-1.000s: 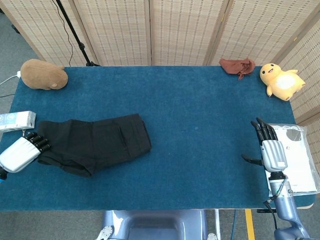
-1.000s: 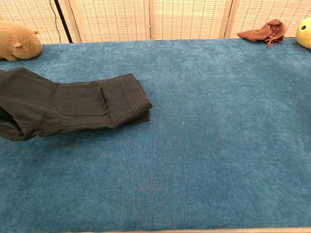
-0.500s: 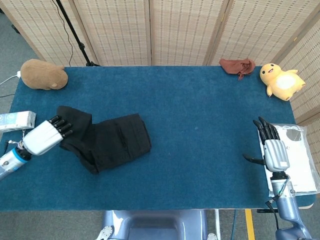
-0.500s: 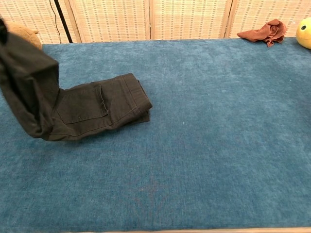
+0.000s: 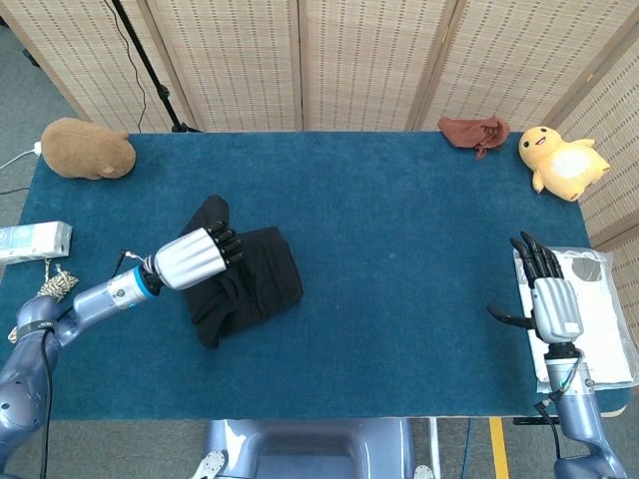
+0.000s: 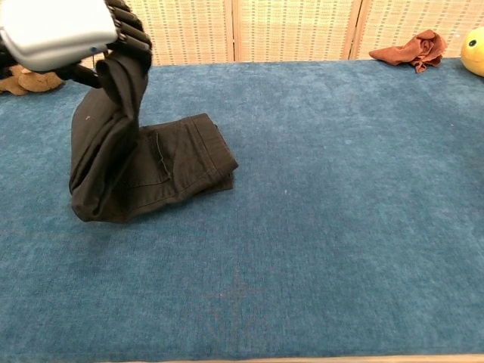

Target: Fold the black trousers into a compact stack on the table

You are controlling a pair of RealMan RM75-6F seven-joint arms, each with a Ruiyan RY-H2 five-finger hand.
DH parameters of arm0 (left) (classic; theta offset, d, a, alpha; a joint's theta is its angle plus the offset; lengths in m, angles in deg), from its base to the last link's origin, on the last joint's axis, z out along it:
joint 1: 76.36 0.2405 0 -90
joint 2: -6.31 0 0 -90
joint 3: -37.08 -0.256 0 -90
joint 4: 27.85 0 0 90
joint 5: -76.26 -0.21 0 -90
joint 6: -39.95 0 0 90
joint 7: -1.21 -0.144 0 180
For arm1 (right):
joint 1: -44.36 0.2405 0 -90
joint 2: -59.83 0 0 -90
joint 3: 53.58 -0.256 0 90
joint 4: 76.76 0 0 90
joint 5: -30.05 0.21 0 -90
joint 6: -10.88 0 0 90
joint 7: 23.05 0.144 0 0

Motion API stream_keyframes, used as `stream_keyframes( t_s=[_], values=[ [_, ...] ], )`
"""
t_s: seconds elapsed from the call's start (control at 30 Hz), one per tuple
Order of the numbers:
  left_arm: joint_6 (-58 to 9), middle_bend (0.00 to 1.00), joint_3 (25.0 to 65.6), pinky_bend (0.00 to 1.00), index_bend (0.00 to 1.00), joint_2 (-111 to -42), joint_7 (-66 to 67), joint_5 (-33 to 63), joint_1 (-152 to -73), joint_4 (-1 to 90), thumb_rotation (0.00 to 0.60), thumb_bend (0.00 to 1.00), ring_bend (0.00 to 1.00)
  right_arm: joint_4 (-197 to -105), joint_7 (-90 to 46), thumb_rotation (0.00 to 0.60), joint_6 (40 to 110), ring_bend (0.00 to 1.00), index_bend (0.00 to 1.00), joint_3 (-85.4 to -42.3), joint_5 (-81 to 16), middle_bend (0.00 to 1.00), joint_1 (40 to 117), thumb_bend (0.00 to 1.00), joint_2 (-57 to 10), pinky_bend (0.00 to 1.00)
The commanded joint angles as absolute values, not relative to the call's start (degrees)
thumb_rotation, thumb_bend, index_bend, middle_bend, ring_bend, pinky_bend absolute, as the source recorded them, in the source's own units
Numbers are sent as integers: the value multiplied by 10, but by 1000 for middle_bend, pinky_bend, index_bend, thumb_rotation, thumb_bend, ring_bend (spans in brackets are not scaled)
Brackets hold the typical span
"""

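Observation:
The black trousers [image 5: 255,284] [image 6: 162,170] lie partly folded on the left half of the blue table [image 5: 399,249]. My left hand [image 5: 195,257] [image 6: 64,32] grips the leg end and holds it lifted above the waist part, so the cloth hangs in a tall fold. The waist end rests flat on the table with a back pocket showing. My right hand [image 5: 547,299] hovers at the table's right edge with fingers straight and apart, holding nothing; the chest view does not show it.
A brown plush [image 5: 88,150] sits at the far left corner, a yellow duck plush [image 5: 561,162] at the far right, a rust cloth [image 5: 476,131] beside it. A white box [image 5: 33,239] lies at the left edge, a plastic bag [image 5: 594,309] at the right.
My left hand has carried the trouser leg end up and rightward, from partly lifted at the left edge to raised over the waist part. The right hand has barely moved.

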State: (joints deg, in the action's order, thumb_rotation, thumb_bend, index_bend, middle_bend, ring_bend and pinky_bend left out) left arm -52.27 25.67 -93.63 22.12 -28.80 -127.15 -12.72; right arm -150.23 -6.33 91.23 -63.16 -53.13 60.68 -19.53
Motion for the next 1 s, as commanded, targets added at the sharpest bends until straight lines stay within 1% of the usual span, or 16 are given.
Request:
stream_keyframes(
  t_s=[0.03, 0.17, 0.4, 0.47, 0.57, 0.63, 0.73, 0.9, 1.0],
  values=[
    [-499, 538, 256, 445, 686, -948, 213, -292, -1290, -122, 600, 604, 431, -1502, -62, 600, 912, 0, 0, -632, -531, 0, 607, 0, -195, 68],
    [-461, 530, 255, 445, 671, -966, 210, -295, -1319, -119, 600, 603, 423, -1504, -57, 600, 913, 0, 0, -632, -531, 0, 606, 0, -192, 68],
    [-419, 507, 249, 445, 641, -988, 193, -302, -1342, -121, 600, 599, 408, -1507, -50, 600, 916, 0, 0, -634, -531, 0, 604, 0, -188, 68],
    [-409, 494, 250, 445, 611, -995, 193, -302, -1349, -123, 600, 595, 400, -1507, -48, 600, 918, 0, 0, -635, -530, 0, 603, 0, -187, 68],
    [-395, 428, 246, 445, 506, -1005, 193, -305, -1358, -124, 600, 582, 366, -1509, -46, 600, 921, 0, 0, -636, -530, 0, 602, 0, -184, 68],
    [-387, 346, 240, 444, 411, -1010, 192, -311, -1364, -125, 600, 568, 318, -1509, -45, 600, 922, 0, 0, -637, -530, 0, 601, 0, -183, 68],
    [-372, 242, 235, 427, 309, -1017, 182, -315, -1367, -129, 600, 551, 247, -1509, -42, 600, 923, 0, 0, -638, -529, 0, 600, 0, -182, 68],
    [-344, 150, 247, 398, 200, -1033, 181, -299, -1371, -128, 600, 546, 180, -1507, -38, 600, 923, 0, 0, -639, -529, 0, 600, 0, -180, 68],
    [-325, 117, 255, 396, 172, -1047, 181, -289, -1372, -132, 600, 544, 158, -1507, -36, 600, 926, 0, 0, -639, -529, 0, 599, 0, -179, 68]
  ],
)
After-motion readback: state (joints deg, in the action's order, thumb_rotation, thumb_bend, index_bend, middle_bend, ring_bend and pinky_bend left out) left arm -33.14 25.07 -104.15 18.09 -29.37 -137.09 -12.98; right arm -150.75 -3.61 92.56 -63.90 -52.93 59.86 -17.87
